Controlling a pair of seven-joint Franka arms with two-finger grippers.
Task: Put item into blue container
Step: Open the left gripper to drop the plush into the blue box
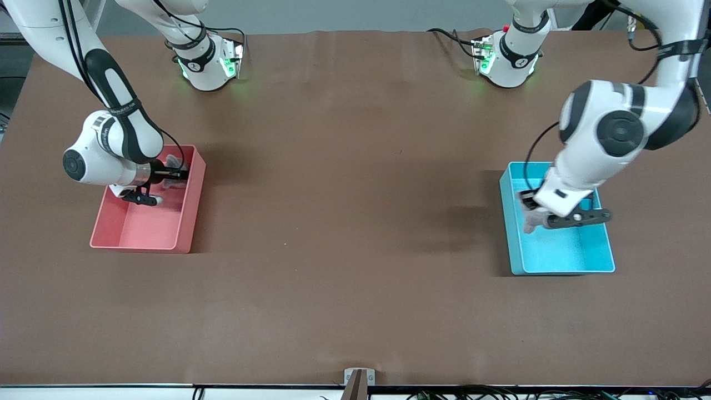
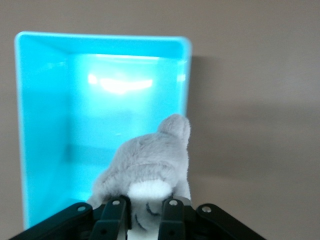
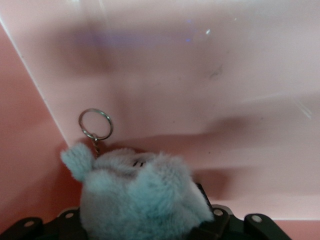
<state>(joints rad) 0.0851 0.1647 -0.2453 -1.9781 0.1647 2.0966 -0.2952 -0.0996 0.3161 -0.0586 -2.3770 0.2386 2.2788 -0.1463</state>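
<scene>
The blue container (image 1: 555, 268) stands toward the left arm's end of the table. My left gripper (image 1: 530, 215) hangs over it, near the wall on the table-middle side, shut on a grey plush toy (image 2: 150, 155). In the left wrist view the blue container (image 2: 40, 125) shows bare inside, with the left gripper (image 2: 145, 206) clamped on the toy's lower part. My right gripper (image 1: 176, 173) reaches down into the pink bin (image 1: 183, 222). It is open, with a second grey plush (image 3: 140, 195) between its jaws. That plush (image 1: 173, 161) carries a metal key ring (image 3: 95, 124) and rests against the bin's wall.
Both arm bases (image 1: 208, 61) stand along the table edge farthest from the front camera. The brown table top (image 1: 355, 222) stretches between the two bins. A small bracket (image 1: 358, 378) sits at the edge nearest the front camera.
</scene>
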